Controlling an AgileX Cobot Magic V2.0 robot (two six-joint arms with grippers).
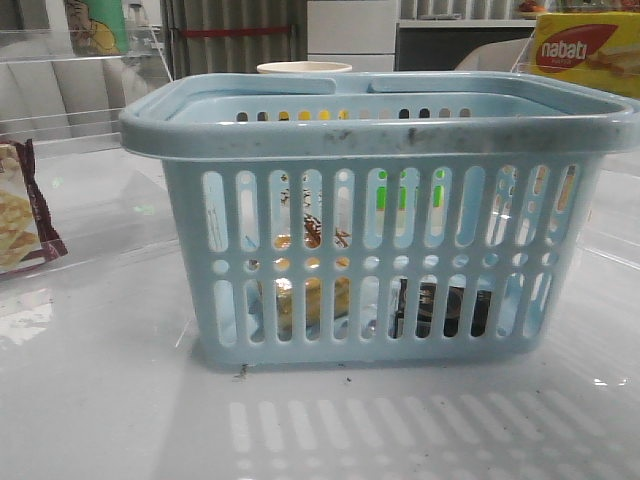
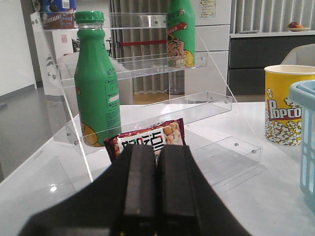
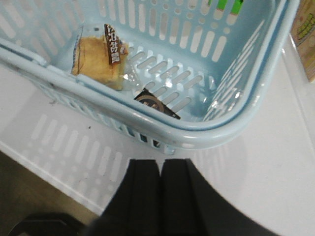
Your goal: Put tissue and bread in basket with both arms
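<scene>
The light-blue basket (image 1: 380, 135) stands in the middle of the table. Through its slots I see the bread (image 1: 318, 296) at the left and the dark tissue pack (image 1: 440, 310) at the right of its floor. The right wrist view looks down into the basket (image 3: 216, 130): the bread (image 3: 101, 59) in its clear bag lies inside, and the tissue pack (image 3: 156, 104) lies near the rim, partly hidden by it. My right gripper (image 3: 160, 164) is shut and empty, outside the basket. My left gripper (image 2: 157, 152) is shut and empty, away from the basket (image 2: 306, 147).
A maroon-edged cracker packet (image 2: 147, 140) lies ahead of the left gripper, by a clear acrylic shelf (image 2: 147, 64) holding green bottles (image 2: 96, 83). A popcorn cup (image 2: 288, 103) stands near the basket. A nabati box (image 1: 585, 50) is at the back right.
</scene>
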